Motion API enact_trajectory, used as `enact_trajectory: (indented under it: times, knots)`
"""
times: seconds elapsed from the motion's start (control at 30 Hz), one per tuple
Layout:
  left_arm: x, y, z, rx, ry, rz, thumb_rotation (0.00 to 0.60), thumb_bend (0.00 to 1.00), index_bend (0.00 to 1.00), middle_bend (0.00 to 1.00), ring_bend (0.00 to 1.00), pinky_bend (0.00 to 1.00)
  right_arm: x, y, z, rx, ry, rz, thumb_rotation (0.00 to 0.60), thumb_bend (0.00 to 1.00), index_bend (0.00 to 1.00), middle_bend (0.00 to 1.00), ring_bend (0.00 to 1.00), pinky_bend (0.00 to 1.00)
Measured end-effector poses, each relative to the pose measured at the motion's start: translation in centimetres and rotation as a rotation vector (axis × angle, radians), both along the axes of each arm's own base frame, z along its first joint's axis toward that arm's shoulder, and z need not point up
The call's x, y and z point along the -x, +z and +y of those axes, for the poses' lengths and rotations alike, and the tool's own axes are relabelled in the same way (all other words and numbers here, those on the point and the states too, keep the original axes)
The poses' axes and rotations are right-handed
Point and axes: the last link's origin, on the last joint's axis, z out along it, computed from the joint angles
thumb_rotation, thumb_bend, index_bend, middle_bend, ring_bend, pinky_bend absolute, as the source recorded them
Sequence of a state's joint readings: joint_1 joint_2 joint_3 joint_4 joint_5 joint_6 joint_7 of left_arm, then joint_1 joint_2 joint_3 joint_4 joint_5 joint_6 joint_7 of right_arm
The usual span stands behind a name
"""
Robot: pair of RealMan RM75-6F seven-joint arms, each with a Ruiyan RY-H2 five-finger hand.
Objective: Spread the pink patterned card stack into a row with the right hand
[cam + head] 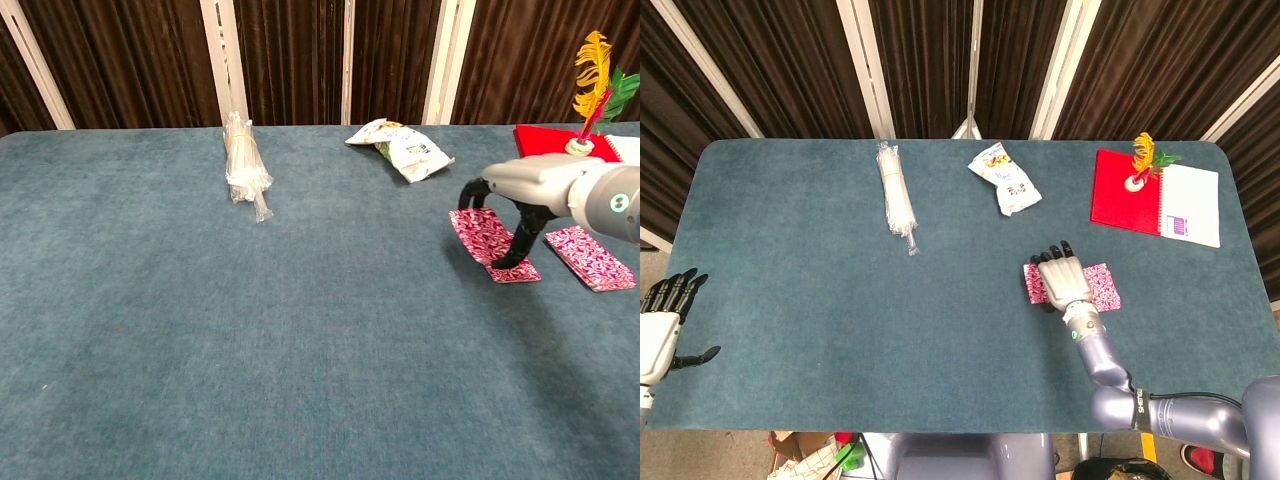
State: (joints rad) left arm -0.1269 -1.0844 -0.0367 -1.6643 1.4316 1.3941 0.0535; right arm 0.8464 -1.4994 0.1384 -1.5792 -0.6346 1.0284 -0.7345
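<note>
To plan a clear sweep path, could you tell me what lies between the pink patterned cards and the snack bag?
Only bare blue table lies between the pink cards under the right hand and the snack bag; the head view shows it best.

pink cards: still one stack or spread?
Partly spread: pink cards show on both sides of the right hand, which grips and lifts some of them.

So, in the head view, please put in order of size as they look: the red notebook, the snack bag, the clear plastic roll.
1. red notebook, clearly the largest.
2. and 3. snack bag and clear plastic roll: the roll is longer but thinner, the bag shorter and wider. Their areas look alike, so I do not rank them.
</note>
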Motion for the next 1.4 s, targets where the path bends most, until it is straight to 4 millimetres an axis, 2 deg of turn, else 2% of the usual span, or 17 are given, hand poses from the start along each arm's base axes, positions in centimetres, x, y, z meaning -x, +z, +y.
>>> enact_trajectory:
  times: [0.13,0.27,0.37,0.47,0.53,0.63,0.93,1.07,1.17,1.27,1.4]
  knots:
    - [0.0,0.0,0.0,-0.001,-0.001,0.0,0.6,0.0,0.0,0.0,0.0,0.0,-1.5,-0.4,0.5,-0.013,0.024,-0.012,0.6,0.26,0.39,0.35,0.12,0.0]
    - [0.2,0.0,0.1,0.003,0.004,0.003,0.6,0.0,0.0,0.0,0.0,0.0,-2.6,-1.6,1.0,-0.036,0.039,-0.014,0.6,0.26,0.39,0.35,0.12,0.0]
    - [0.3,0.0,0.2,0.0,0.012,0.001,0.6,0.0,0.0,0.0,0.0,0.0,-3.2,-2.6,1.4,-0.052,0.047,-0.014,0.6,0.26,0.31,0.33,0.11,0.0]
    - [0.3,0.1,0.4,-0.003,0.015,-0.002,0.6,0.0,0.0,0.0,0.0,0.0,-3.5,-3.4,1.7,-0.061,0.051,-0.005,0.6,0.26,0.18,0.22,0.05,0.0]
    - [0.3,0.1,0.4,-0.001,0.013,-0.002,0.6,0.0,0.0,0.0,0.0,0.0,-3.6,-3.9,1.9,-0.065,0.05,0.005,0.6,0.26,0.08,0.1,0.01,0.0]
    - [0.3,0.0,0.4,0.002,0.008,0.002,0.6,0.0,0.0,0.0,0.0,0.0,-3.6,-4.4,2.1,-0.07,0.048,0.02,0.6,0.26,0.0,0.02,0.0,0.0]
    - [0.3,0.0,0.4,-0.001,0.006,0.006,0.6,0.0,0.0,0.0,0.0,0.0,-3.7,-4.3,3.2,-0.064,0.066,0.049,0.6,0.26,0.0,0.0,0.0,0.0]
    - [0.3,0.1,0.4,-0.008,0.007,0.008,0.6,0.0,0.0,0.0,0.0,0.0,-3.5,-3.0,3.6,-0.041,0.08,0.058,0.6,0.26,0.0,0.0,0.0,0.0]
    - [0.4,0.1,0.3,-0.012,0.008,0.01,0.6,0.0,0.0,0.0,0.0,0.0,-2.6,-1.0,3.9,-0.003,0.09,0.067,0.6,0.26,0.0,0.0,0.0,0.0]
    - [0.4,0.1,0.3,-0.013,0.003,0.017,0.6,0.0,0.0,0.0,0.0,0.0,-1.0,1.5,4.5,0.047,0.09,0.078,0.6,0.26,0.0,0.0,0.0,0.0]
    - [0.3,0.0,0.1,-0.008,-0.003,0.026,0.6,0.0,0.0,0.0,0.0,0.0,1.8,5.1,6.5,0.106,0.075,0.053,0.6,0.26,0.0,0.0,0.0,0.0]
